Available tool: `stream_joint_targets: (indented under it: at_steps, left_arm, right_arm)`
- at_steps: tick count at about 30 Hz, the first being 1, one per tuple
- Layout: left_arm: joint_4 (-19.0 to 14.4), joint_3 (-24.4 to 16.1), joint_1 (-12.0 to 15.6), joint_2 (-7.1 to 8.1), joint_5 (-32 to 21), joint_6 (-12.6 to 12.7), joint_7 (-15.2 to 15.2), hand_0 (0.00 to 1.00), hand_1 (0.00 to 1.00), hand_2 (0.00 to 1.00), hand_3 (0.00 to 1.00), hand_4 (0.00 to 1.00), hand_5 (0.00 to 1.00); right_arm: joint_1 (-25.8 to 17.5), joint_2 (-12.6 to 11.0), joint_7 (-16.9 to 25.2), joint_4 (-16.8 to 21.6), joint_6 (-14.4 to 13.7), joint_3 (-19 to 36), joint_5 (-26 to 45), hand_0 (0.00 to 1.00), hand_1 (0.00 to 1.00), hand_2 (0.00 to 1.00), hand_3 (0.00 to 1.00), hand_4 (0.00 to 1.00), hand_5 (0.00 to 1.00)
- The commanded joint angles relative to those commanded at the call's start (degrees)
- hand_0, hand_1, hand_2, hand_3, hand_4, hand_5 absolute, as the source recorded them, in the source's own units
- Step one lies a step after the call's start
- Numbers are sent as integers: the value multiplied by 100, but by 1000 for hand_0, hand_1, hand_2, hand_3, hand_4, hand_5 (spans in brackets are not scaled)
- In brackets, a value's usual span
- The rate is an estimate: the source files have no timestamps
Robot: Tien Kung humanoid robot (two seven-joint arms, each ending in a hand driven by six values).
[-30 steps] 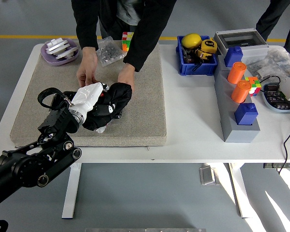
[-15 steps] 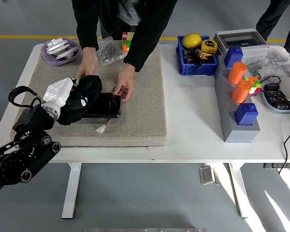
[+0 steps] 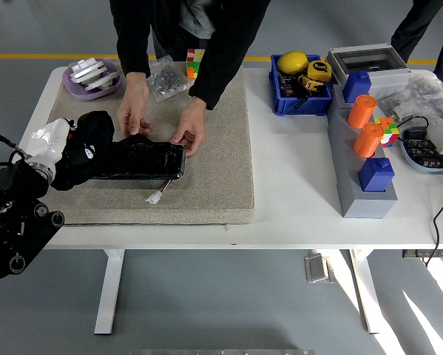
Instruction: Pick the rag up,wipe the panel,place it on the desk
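Note:
A black rag (image 3: 86, 146) lies bunched over the left end of a shiny black panel (image 3: 143, 160) on the grey felt mat (image 3: 214, 163). My left hand (image 3: 52, 143), pale-fingered on a black arm, is shut on the rag at the mat's left edge. A person at the far side holds the panel with both hands (image 3: 134, 112), one at its top middle, one at its right end (image 3: 191, 132). My right arm does not show.
A small white connector (image 3: 155, 197) lies on the mat below the panel. A purple dish (image 3: 92, 78), a plastic bag (image 3: 166, 77) and a colour cube (image 3: 195, 63) sit at the back. A blue bin (image 3: 301, 81) and a grey rack (image 3: 358, 174) stand to the right.
My left hand has dragged the rag leftward across the panel, uncovering most of its black surface. The person's hands stay on the panel.

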Motion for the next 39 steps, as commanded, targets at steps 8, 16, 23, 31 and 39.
stream_joint_targets:
  at_steps: [8,16,23,31,39]
  left_arm:
    - [119,-238,103,140,39,27,-18,183,126,502,442,159,2]
    - [29,-203,108,168,69,43,-15,183,126,501,443,161,2]
    - [-109,68,30,92,90,29,21,183,126,499,443,162,2]
    - [-218,451,-104,-7,43,0,71,183,127,500,443,162,2]
    - [-265,996,-326,-250,-128,-22,101,183,127,499,443,163,2]
  right_arm:
    - [-1,-1,3,-2,-2,14,0,656,652,669,566,941,474]
    - [-5,-1,-8,3,1,24,-12,658,651,669,566,941,474]
    - [11,-7,4,0,0,12,-3,658,652,670,566,942,474]
    - [23,-16,-8,0,-6,39,-16,658,652,670,566,942,473]
    - [38,-28,-57,5,-22,133,-115,659,652,670,565,942,473]
